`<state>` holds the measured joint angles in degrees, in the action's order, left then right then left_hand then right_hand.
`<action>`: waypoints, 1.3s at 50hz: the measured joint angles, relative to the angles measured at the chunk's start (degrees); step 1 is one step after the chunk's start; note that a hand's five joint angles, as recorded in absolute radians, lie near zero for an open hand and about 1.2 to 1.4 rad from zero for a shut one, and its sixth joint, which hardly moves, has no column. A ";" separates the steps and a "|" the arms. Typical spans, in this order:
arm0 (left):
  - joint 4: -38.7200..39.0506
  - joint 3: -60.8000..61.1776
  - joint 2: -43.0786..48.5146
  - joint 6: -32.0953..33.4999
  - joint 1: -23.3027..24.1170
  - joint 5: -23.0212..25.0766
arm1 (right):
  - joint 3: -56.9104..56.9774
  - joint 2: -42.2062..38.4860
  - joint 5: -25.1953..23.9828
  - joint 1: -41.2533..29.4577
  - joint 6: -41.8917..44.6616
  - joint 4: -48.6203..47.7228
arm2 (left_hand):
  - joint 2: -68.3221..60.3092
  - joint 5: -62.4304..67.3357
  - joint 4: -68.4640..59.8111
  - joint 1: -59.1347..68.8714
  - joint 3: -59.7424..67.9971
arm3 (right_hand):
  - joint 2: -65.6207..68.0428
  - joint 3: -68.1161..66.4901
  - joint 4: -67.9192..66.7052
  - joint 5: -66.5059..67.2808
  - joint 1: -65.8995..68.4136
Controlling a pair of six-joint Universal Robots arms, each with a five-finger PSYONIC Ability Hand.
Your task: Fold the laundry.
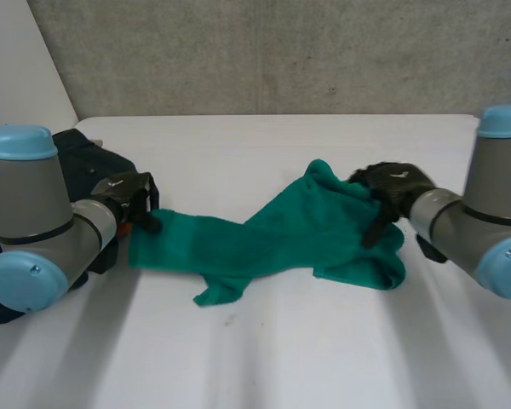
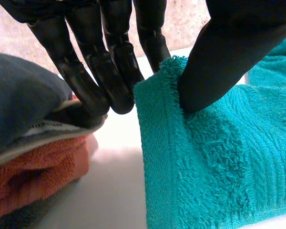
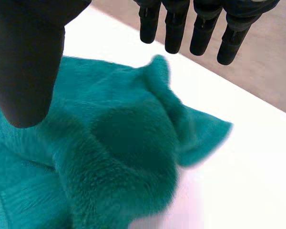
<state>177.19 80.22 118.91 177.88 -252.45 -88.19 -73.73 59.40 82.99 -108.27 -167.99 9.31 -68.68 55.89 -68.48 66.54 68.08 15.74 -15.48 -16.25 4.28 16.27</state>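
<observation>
Head view, surface: white table (image 1: 264, 358), grey wall (image 1: 281, 51) at 12 o'clock.
Folded stack (image 1: 81, 153): at 9 o'clock, beside left hand (image 1: 129, 198).
Left hand: thumb and fingers pinching green towel (image 1: 272, 234) at its 9 o'clock corner.
Green towel: stretched across mid-table, rumpled toward 3 o'clock.
Right hand (image 1: 392, 192): released, fingers straight, above the towel's 3 o'clock end.

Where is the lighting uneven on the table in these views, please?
Head view: soft light and dark bands cross the front of the white table; left wrist view: shade pools beside the folded stack; right wrist view: glare beside the teal towel.
</observation>
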 measured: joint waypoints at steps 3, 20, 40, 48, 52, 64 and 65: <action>0.06 0.39 -0.99 0.01 -0.04 0.20 | -5.35 4.74 4.95 1.30 -5.70 -0.42 | 0.00 0.00 0.00 0.00 0.00 | 0.00 0.00 0.00 0.01 0.00; 1.31 3.31 -4.48 0.58 0.11 1.10 | -24.47 9.55 10.24 8.15 -22.57 -5.70 | 0.00 0.00 0.00 0.00 0.00 | 5.49 -6.81 -5.96 8.90 6.09; 1.27 3.84 -6.66 0.34 -0.02 1.17 | -12.95 -3.37 8.47 3.75 -30.34 -6.84 | 0.00 0.00 0.00 0.00 0.00 | 50.52 -50.15 -49.21 50.83 47.37; 0.89 4.58 -8.17 -0.02 -0.95 1.33 | -15.12 4.73 10.79 5.75 -24.43 -12.06 | 0.00 0.00 0.00 0.00 0.00 | 51.83 -52.59 -52.13 52.31 47.38; 0.61 5.28 -9.26 -0.29 -2.15 1.87 | -16.46 13.14 7.71 8.44 -10.41 -13.35 | 0.00 0.00 0.00 0.00 0.00 | 51.84 -52.59 -52.13 52.32 47.38; -0.53 6.48 -7.43 -0.15 -3.29 5.18 | -9.99 16.23 -4.23 9.18 32.94 8.59 | 0.00 0.00 0.00 0.00 0.00 | 51.84 -52.59 -52.14 53.37 47.38; -0.56 6.35 -6.72 -0.09 -3.12 5.30 | -9.23 15.31 -4.13 9.08 34.28 10.24 | 0.00 0.00 0.00 0.00 0.00 | 51.83 -52.59 -52.14 53.37 47.38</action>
<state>176.63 86.57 112.20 177.79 -255.56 -82.89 -82.96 74.71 78.86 -99.19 -133.72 19.54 -68.68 55.89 -68.49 66.54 68.08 67.57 -68.07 -68.38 57.66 63.64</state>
